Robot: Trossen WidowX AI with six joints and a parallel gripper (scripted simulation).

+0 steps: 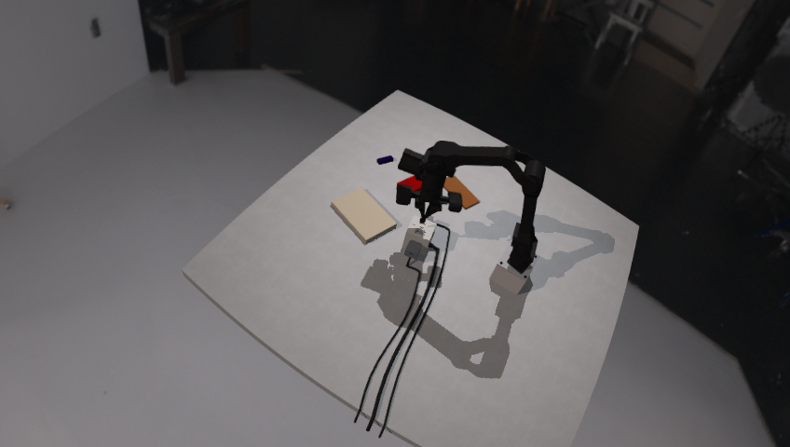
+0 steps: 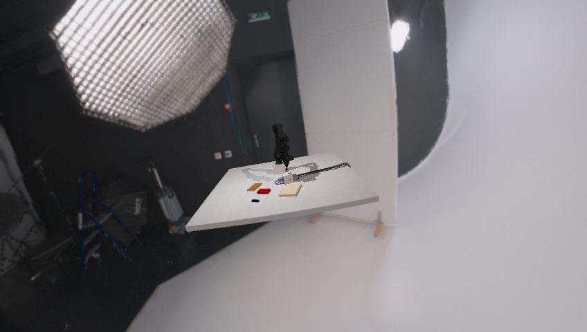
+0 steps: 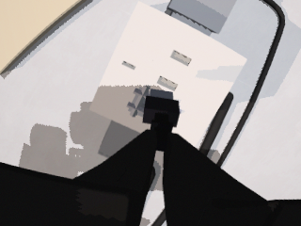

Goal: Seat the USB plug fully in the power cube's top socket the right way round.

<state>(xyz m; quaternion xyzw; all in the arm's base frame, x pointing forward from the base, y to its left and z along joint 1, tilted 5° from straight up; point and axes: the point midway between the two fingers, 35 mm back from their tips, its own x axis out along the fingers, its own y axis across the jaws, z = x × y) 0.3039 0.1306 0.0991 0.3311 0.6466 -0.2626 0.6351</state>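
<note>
The power cube [image 1: 410, 237] [image 2: 287, 178] [image 3: 141, 44] is white and stands on the table, with small slots visible in its top face in the wrist view. My gripper [image 1: 423, 219] [image 2: 286, 167] [image 3: 160, 141] points down over the cube's top and is shut on the USB plug. The plug [image 3: 161, 109] is a small dark block just beyond my fingertips, over the cube's top. A grey cross-shaped detail [image 3: 136, 101] shows beside it. The plug's lower end and the socket under it are hidden, so I cannot tell how deep it sits or which way round it is.
Grey adapters [image 1: 415, 250] [image 3: 202, 14] sit at the cube's sides. Black cables [image 1: 400, 333] [image 3: 280, 35] run past it to the table edge. A cream book-like block [image 1: 362, 214] [image 2: 291, 189], a red block [image 2: 263, 191], an orange slab [image 1: 462, 192] and a blue piece [image 1: 384, 159] lie nearby.
</note>
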